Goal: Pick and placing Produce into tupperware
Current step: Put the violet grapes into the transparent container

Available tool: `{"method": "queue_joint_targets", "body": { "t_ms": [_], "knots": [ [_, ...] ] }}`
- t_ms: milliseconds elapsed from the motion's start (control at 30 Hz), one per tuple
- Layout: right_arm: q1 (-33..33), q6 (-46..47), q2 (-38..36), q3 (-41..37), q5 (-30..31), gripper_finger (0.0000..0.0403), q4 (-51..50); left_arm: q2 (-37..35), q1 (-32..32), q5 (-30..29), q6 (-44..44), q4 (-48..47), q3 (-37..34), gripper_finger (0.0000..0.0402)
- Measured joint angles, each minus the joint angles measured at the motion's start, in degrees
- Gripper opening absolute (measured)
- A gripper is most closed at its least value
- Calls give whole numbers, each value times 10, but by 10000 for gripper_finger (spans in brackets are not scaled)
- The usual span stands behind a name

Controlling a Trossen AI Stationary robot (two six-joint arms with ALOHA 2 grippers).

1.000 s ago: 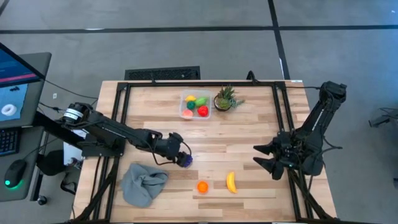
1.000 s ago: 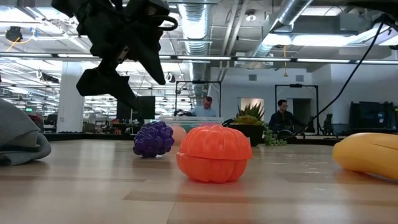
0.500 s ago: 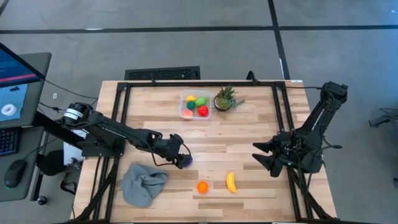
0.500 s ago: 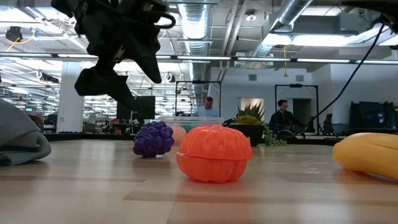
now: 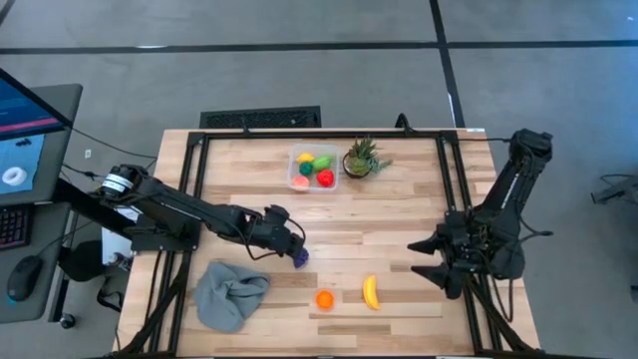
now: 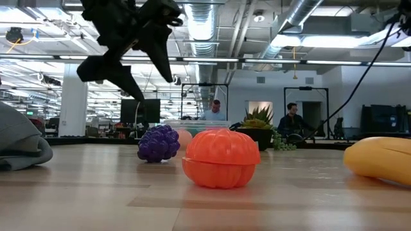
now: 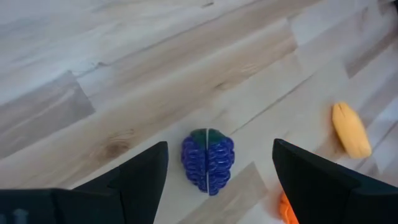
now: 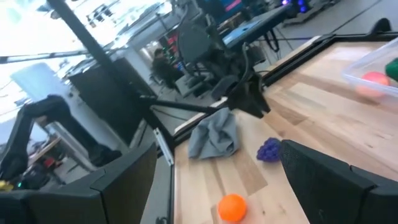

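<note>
A purple bunch of grapes lies on the wooden table, and my left gripper hovers open just above it, pointing steeply down, one finger on either side and neither touching. In the low view the grapes sit below and clear of the fingers. An orange and a banana lie near the front edge. The clear tupperware stands at the back with several pieces of produce inside. My right gripper waits open above the table's right side, pointing level.
A small potted plant stands right of the tupperware. A crumpled grey cloth lies at the front left. A dark frame runs along the table's edges. People stand in the room beyond the table.
My left gripper has tipped and rolled at the wrist, and its fingers have risen a little above the grapes, which have stayed where they were on the table. My right gripper has turned slightly.
</note>
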Motion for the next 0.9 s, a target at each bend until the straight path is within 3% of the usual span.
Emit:
{"method": "queue_joint_targets", "body": {
  "t_ms": [167,300,433,567,900],
  "knots": [
    [12,-6,0,0,0,363,0,11,0,-3,-3,-9,23,296],
    [10,-10,0,0,1,363,-1,72,-5,35,8,-17,71,318],
    [12,-7,0,0,2,363,0,146,-17,44,32,-115,152,333],
    [22,-1,1,0,2,363,5,188,-21,17,37,-219,221,339],
    [26,17,2,0,2,363,6,219,-8,27,37,-249,240,339]
  ]
}}
